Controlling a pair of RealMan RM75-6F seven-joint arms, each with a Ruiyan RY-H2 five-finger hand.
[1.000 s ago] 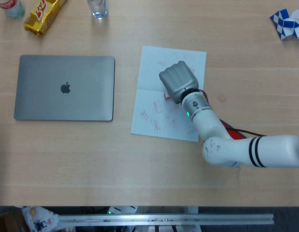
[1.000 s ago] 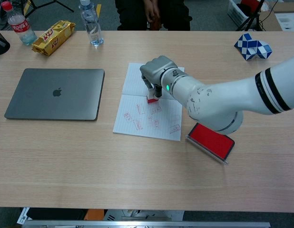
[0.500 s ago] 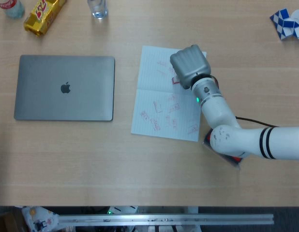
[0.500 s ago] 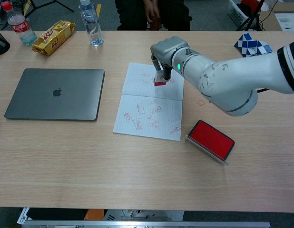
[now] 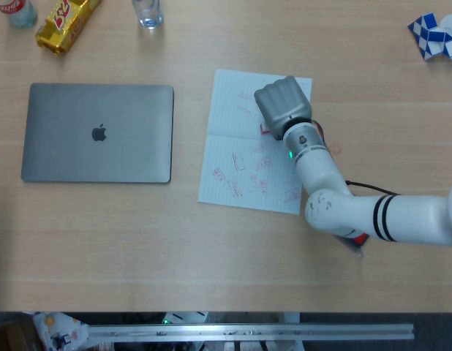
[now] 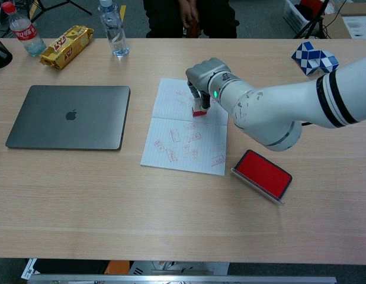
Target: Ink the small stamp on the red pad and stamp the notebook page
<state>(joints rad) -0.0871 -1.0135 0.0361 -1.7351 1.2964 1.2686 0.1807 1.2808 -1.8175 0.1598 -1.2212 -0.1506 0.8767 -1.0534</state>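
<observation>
The open notebook page (image 5: pixel 244 150) (image 6: pixel 171 133) lies at the table's centre, marked with several red prints. My right hand (image 5: pixel 282 104) (image 6: pixel 202 76) hangs over the page's upper right part and grips the small stamp (image 6: pixel 199 110), whose red base sits on or just above the paper. In the head view the hand hides most of the stamp; only a red edge (image 5: pixel 265 131) shows. The red ink pad (image 6: pixel 262 174) lies on the table to the right of the page, mostly hidden under my forearm in the head view. My left hand is in neither view.
A closed grey laptop (image 5: pixel 98 132) (image 6: pixel 68 116) lies left of the page. A yellow snack pack (image 6: pixel 66 46) and two bottles (image 6: pixel 113 29) stand at the far left edge. A blue-white puzzle toy (image 6: pixel 314 58) sits at the far right.
My right hand carried the stamp from the page's middle fold up to its upper right part, then came slightly back down and lower onto the paper.
</observation>
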